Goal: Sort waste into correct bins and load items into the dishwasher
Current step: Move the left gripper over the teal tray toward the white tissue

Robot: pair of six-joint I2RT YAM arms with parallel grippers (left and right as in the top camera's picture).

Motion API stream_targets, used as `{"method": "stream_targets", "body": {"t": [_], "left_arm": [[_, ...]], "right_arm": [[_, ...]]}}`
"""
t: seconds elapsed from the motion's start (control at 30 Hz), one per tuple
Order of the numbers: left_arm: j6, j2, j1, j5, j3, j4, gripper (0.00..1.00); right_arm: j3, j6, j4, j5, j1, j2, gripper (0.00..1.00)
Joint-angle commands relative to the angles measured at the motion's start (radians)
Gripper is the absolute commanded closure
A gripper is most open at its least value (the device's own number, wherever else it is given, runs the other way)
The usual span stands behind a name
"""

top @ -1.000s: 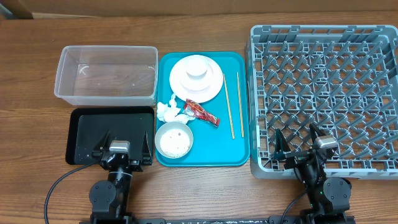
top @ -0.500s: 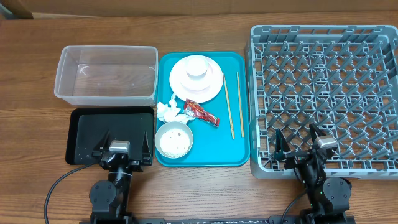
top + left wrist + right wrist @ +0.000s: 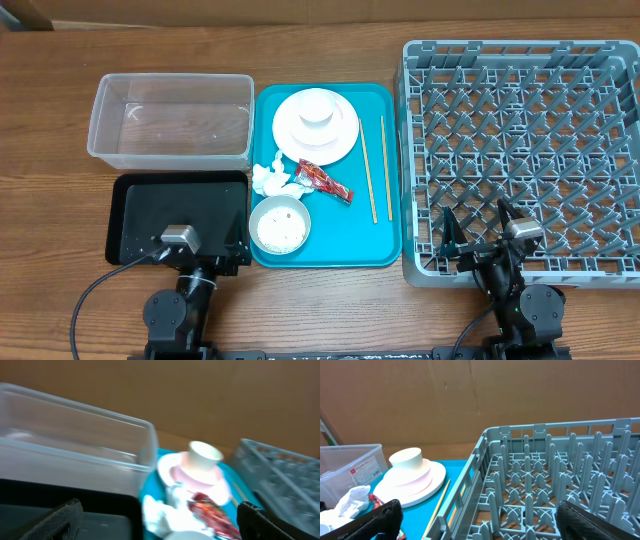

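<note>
On the teal tray, a pale pink plate (image 3: 316, 128) carries a white cup (image 3: 317, 106). In front of it lie a crumpled tissue (image 3: 269, 178), a red wrapper (image 3: 325, 181) and a grey bowl (image 3: 280, 225) holding rice grains. Two chopsticks (image 3: 368, 180) lie at the tray's right. The clear tub (image 3: 170, 120) and black tray (image 3: 180, 212) are on the left, the grey dish rack (image 3: 525, 150) on the right. My left gripper (image 3: 196, 250) is open and empty over the black tray's near edge (image 3: 160, 527). My right gripper (image 3: 480, 228) is open and empty over the rack's near left corner (image 3: 480, 520).
The teal serving tray (image 3: 385, 245) sits between the black tray and the rack. A brown cardboard wall (image 3: 470, 400) stands behind the table. Bare wooden table (image 3: 330, 310) lies in front of the trays.
My left wrist has shifted slightly right and tilted, and its view is motion-blurred. My right arm and all objects have stayed put.
</note>
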Motion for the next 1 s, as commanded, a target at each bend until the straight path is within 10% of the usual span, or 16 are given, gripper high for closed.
{"method": "stream_targets", "body": {"t": [0.0, 0.33, 0.7, 0.97], "left_arm": [[-0.155, 0.005, -0.003, 0.148, 0.07, -0.05, 0.0], [-0.161, 0.184, -0.004, 0.218, 0.504, -0.416, 0.0], [0.006, 0.962, -0.004, 0.266, 1.306, -1.082, 0.0], [0.002, 1.302, -0.003, 0.269, 1.524, -1.132, 0.0]], "right_arm": [[-0.01, 0.001, 0.007, 0.009, 0.002, -0.011, 0.0], [-0.01, 0.001, 0.007, 0.009, 0.002, -0.011, 0.0], [-0.01, 0.001, 0.007, 0.009, 0.002, -0.011, 0.0], [-0.01, 0.001, 0.008, 0.009, 0.002, -0.011, 0.0]]}}
